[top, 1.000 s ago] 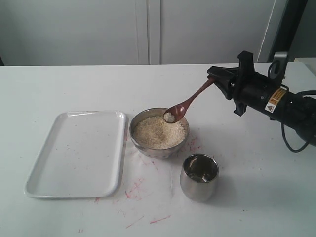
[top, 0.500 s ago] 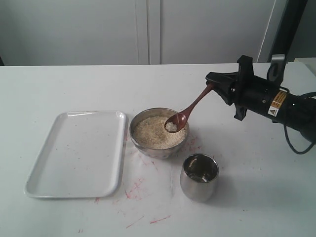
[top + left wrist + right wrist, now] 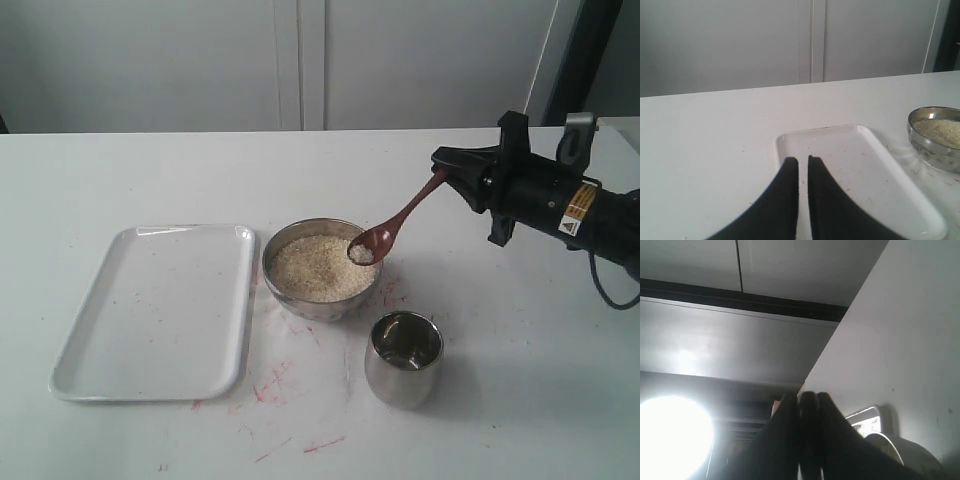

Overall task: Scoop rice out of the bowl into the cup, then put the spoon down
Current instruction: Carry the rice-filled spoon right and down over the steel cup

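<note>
The right end effector (image 3: 445, 172), at the right of the exterior view, is closed tight on the very tip of the spoon (image 3: 400, 216). The spoon slants down to the left, its scoop hanging over the right rim of the bowl (image 3: 318, 308) with a small heap of grains in it. The rest of the rice (image 3: 312, 268) fills the bowl, which sits mid-frame on the counter (image 3: 500, 400). The cup (image 3: 402, 378) stands just below and right of it, apart from it.

In its own wrist view the left end effector (image 3: 803, 167) hovers over the white tray (image 3: 880, 175), all but closed, with only a thin slit between the fingers and nothing in it.

From where I stand the load looks ready to go to the cup, and that trip is the risky part. The grip sits at the far end of a long thin handle, so a jolt could let the spoon swivel and shed grains onto the counter between the two vessels. The cup's mouth is narrow; a pour begun off-centre would scatter rice over its rim. A low approach could also clip the cup and tip it.
</note>
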### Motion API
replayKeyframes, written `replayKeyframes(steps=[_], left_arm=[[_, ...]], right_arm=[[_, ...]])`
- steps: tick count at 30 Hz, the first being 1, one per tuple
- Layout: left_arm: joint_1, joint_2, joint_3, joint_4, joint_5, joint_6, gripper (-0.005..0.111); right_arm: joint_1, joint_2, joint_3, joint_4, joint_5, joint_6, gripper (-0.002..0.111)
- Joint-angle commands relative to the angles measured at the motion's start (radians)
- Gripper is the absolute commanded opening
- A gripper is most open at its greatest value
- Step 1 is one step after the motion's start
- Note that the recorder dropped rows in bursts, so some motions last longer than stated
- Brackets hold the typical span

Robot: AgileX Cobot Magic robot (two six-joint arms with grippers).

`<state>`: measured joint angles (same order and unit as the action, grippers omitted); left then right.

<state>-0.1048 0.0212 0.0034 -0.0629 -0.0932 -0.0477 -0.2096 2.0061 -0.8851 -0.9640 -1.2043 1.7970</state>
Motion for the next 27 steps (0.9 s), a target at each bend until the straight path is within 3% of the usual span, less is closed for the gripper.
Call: replayKeyframes(steps=[1, 15, 27], left_arm=[[-0.002, 0.005, -0.003, -0.004, -0.011, -0.001, 0.014], [0.002, 0.004, -0.003, -0.004, -0.011, -0.001, 0.014], [0.002, 0.004, -0.003, -0.004, -0.011, -0.001, 0.014]], right_arm=[[-0.029, -0.001, 0.003, -0.059, -0.017, 0.014, 0.000], [-0.040, -0.050, 0.003, -0.145, -0.017, 0.023, 0.000], [-0.111, -0.121, 0.003, -0.262, -0.017, 0.089, 0.000]])
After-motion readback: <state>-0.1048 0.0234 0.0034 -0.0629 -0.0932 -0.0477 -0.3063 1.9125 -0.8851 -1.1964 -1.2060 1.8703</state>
